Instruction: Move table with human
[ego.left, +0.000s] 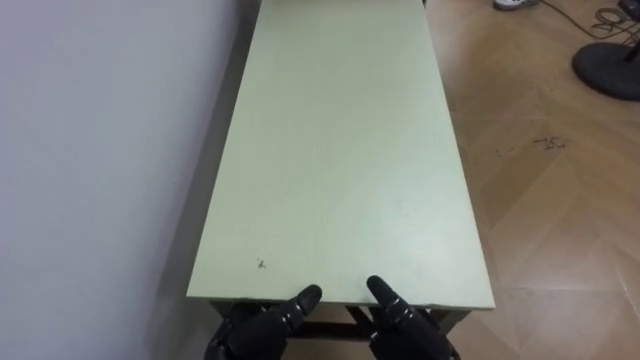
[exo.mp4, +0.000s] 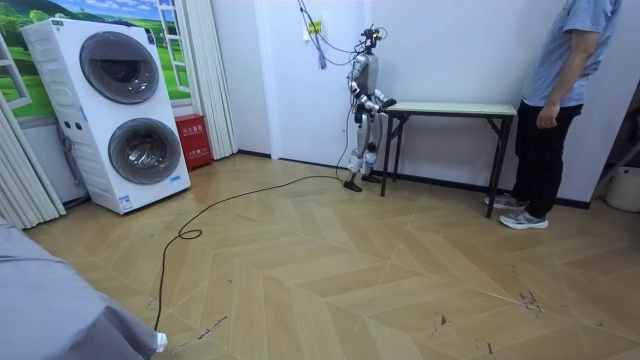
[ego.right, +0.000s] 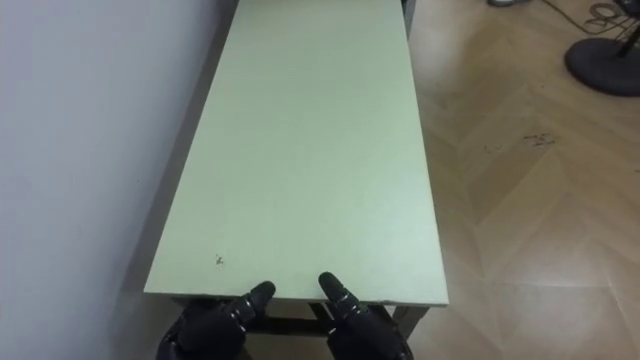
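Note:
A long pale green table (ego.left: 340, 150) stretches away from me, its left side close along a white wall (ego.left: 100, 150). Both my black hands sit at its near short edge. My left hand (ego.left: 262, 330) and right hand (ego.left: 405, 325) each lay a thumb on top of the tabletop, with the fingers out of sight under the edge. In the room view I stand at the table's (exo.mp4: 450, 108) end on the room view's left. A person (exo.mp4: 560, 100) in a blue shirt stands at the far end, an arm hanging beside the table's corner.
Wooden floor runs along the table's right side. A round black stand base (ego.left: 610, 65) rests on it at the far right. Two stacked washing machines (exo.mp4: 120, 110) and a red box (exo.mp4: 192, 140) stand at the room view's left.

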